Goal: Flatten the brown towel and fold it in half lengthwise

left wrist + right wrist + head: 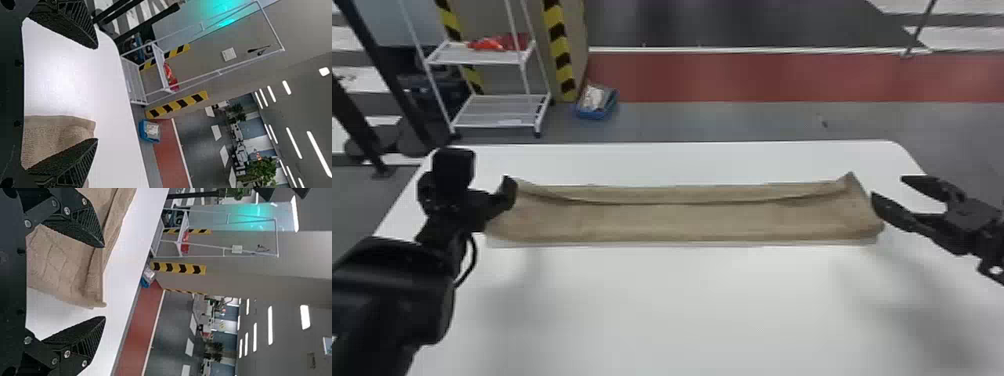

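Lying across the white table [682, 305], the brown towel [682, 220] makes a long, low strip from near the left gripper [504, 192] to just beside the right gripper [889, 187]. Its weave looks coarse. Toward the far side a band of cloth runs the whole length, marked off by a dark line that sags in the middle and climbs at both ends. The far right corner [850, 176] rises to a small peak, the right end slants outward to the near side, and a paler strip shows along the near edge. Shallow creases cross the right end in the right wrist view, where the cloth is ridged beside its edge.

The left gripper's fingers are wide apart, with one in front of the towel's end in its wrist view and nothing held between them. The right gripper's fingers are also well spread and empty, one overlapping the cloth in its wrist view and the other over the table. In the head view, the left gripper partly covers the towel's left end.

Beyond the table stand a white rack [482, 61] with a red item [489, 44] on its upper shelf, and a filled blue bin [592, 114] on the floor.
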Tool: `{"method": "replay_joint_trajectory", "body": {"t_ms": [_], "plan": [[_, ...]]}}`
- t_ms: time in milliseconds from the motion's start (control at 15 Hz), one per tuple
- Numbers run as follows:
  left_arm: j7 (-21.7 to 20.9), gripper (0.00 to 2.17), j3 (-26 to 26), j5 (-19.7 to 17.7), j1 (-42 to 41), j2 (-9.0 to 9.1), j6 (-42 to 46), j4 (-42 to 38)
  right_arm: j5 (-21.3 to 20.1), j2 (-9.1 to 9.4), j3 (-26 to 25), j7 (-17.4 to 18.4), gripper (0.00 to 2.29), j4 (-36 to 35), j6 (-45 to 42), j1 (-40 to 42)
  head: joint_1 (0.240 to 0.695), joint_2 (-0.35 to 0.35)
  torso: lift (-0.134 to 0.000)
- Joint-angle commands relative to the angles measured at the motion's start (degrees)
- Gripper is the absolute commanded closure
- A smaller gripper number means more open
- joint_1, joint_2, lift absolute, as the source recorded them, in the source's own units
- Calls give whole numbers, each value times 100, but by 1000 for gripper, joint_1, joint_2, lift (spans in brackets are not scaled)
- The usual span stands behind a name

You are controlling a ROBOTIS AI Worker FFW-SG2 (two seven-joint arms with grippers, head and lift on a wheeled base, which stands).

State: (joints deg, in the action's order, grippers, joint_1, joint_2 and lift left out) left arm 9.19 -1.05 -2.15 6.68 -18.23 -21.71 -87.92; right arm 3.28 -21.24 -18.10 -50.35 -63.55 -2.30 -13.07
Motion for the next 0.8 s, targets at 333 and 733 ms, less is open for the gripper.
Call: {"method": "replay_joint_trajectory", "body": {"t_ms": [333, 733], "plan": [[-646, 100, 219, -699, 202, -111, -75, 187, -345, 41, 61, 939, 383, 493, 1228, -530, 695, -46, -128], [-1033, 218, 422, -989, 281, -155, -989, 249, -363, 93, 290, 957, 383, 677, 1210, -697, 695, -36, -128]]}}
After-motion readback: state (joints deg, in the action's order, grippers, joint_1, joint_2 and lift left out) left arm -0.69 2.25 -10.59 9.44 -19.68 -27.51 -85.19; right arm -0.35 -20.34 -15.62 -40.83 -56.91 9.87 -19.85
